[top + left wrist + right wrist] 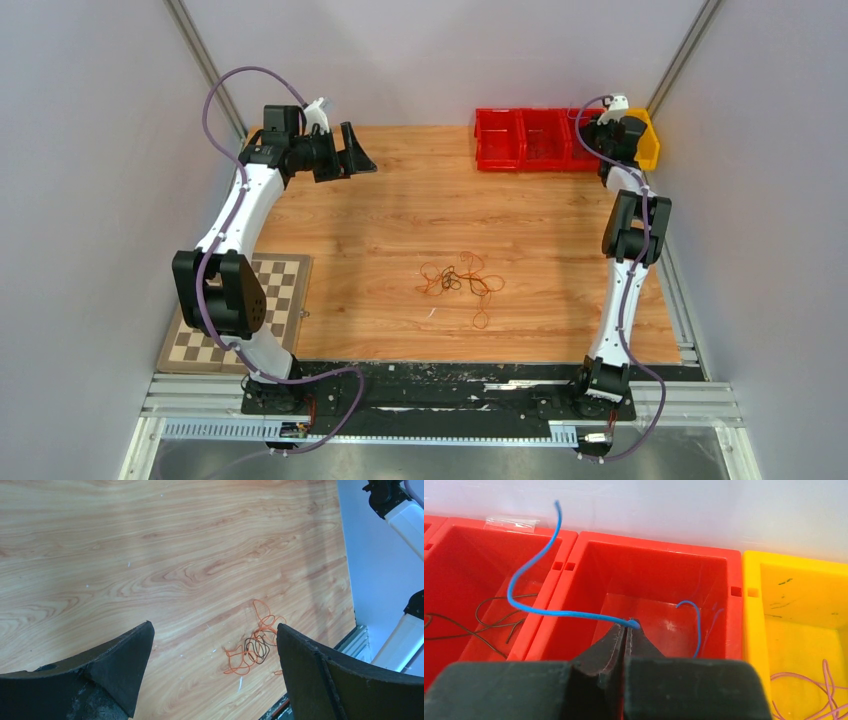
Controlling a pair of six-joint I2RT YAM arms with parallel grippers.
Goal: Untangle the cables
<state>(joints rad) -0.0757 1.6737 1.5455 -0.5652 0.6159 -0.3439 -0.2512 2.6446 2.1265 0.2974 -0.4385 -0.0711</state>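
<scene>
Right hand (628,630): closed, pinching one end of a blue wire (531,565) between the fingertips. The wire curves left and upward. The hand hangs over the rightmost red bin (654,555); a yellow bin (794,580) stands just beside it on the right.

Left hand (214,630): open, fingers spread wide, holding nothing, raised at the far left of the tabletop (400,220).

Cables (460,280): a loose orange and dark tangle lying near the middle of the tabletop, well apart from both hands.
</scene>
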